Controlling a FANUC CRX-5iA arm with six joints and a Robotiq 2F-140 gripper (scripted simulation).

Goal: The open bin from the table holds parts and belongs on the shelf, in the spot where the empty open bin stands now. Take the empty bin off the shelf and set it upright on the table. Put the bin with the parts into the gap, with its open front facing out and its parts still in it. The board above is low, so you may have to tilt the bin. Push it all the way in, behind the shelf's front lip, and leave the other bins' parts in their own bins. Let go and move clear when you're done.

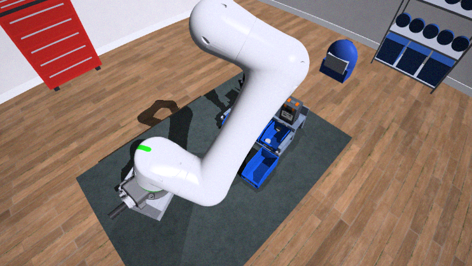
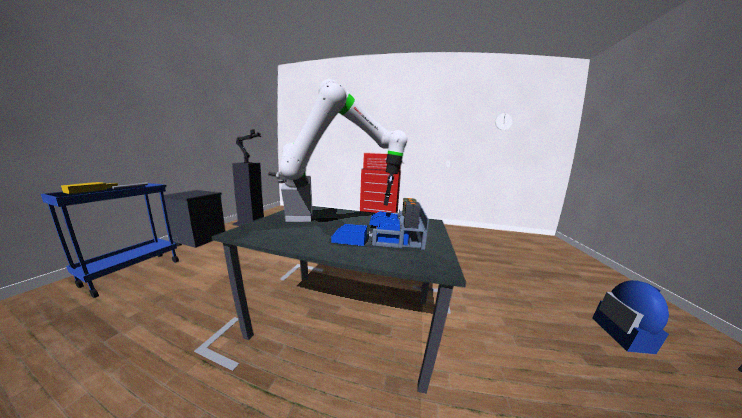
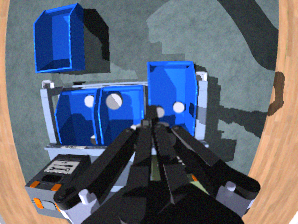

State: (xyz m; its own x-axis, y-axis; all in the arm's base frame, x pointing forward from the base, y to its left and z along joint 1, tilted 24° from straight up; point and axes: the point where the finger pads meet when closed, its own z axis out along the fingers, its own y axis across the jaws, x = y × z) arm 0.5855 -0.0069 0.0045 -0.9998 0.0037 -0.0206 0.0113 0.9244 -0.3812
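Note:
My gripper [image 3: 151, 112] [image 2: 386, 199] is shut on nothing and hangs just above the right end of the small grey shelf [image 3: 45, 106] [image 2: 423, 233] [image 1: 298, 123]. The arm hides it in the top view. In the wrist view three blue bins sit side by side in the shelf, each with a white part showing. The right bin [image 3: 172, 83] [image 2: 383, 219] lies under my fingertips and sticks out further at the front than the other two bins [image 3: 73, 119] [image 3: 121, 115]. The empty blue bin [image 3: 59, 38] [image 1: 259, 167] [image 2: 350, 234] stands upright on the table in front of the shelf.
A grey box with orange caps [image 3: 61, 171] [image 1: 290, 110] [image 2: 411, 210] stands at the shelf's back. The shelf sits near the dark table's [image 1: 204, 231] [image 2: 290, 244] far edge. The arm's base [image 1: 145, 195] is at the other end.

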